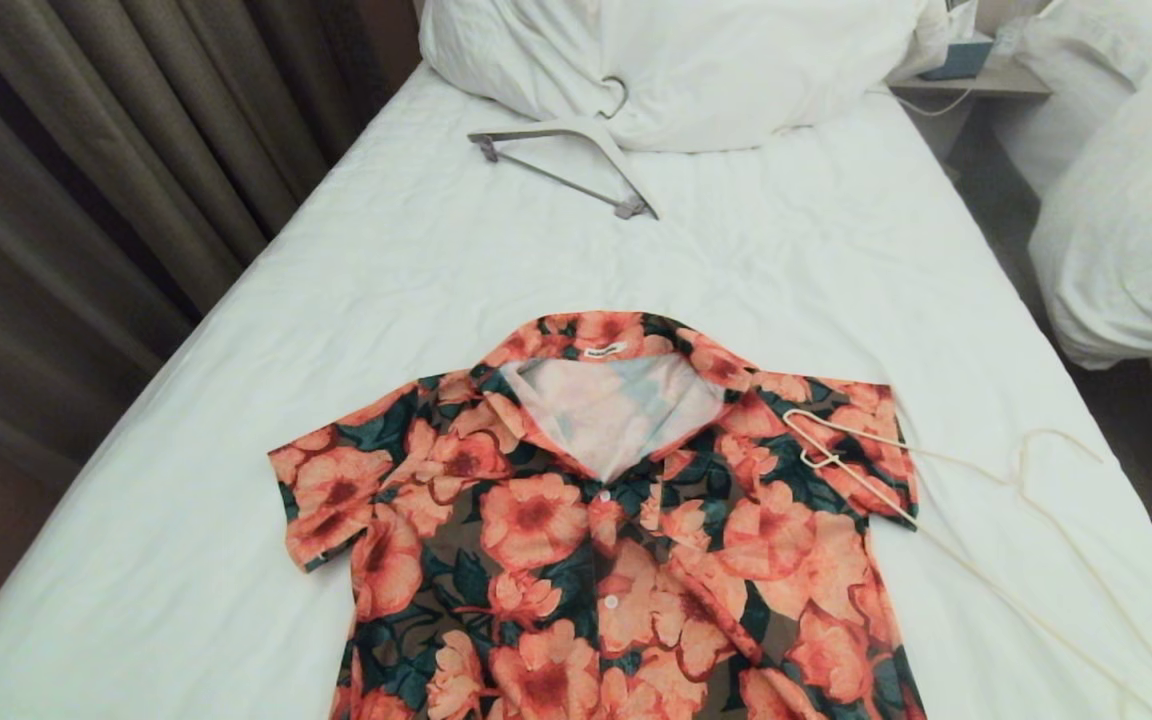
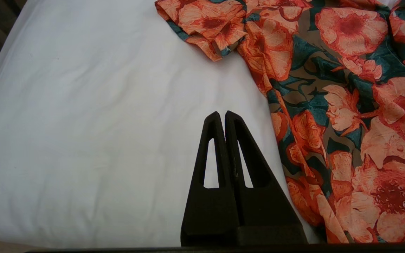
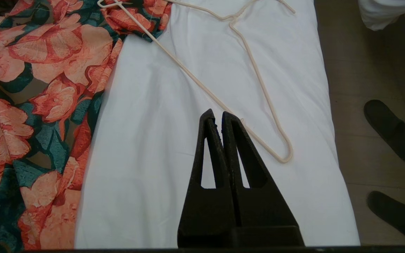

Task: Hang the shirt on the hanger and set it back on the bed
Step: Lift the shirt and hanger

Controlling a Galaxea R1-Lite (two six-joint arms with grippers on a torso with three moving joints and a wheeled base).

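The flowered shirt [image 1: 596, 520] lies flat and buttoned on the bed [image 1: 416, 260], collar toward the pillow. The thin cream wire hanger [image 1: 936, 480] lies to its right, one end resting on the shirt's sleeve, the hook near the bed's right edge. Neither arm shows in the head view. My left gripper [image 2: 222, 114] is shut and empty above bare sheet, just left of the shirt [image 2: 346, 105]. Over bare sheet on the other side my right gripper [image 3: 216, 114] is shut and empty, with the hanger [image 3: 258, 80] just beyond its tips and the shirt [image 3: 40, 105] off to the side.
A thicker pale hanger with a grey bar [image 1: 566, 160] lies near the big white pillow [image 1: 696, 60]. Curtains [image 1: 86, 180] hang along the left. Another bed with a rumpled duvet [image 1: 1136, 220] stands right, across a narrow floor gap with black slippers [image 3: 392, 130].
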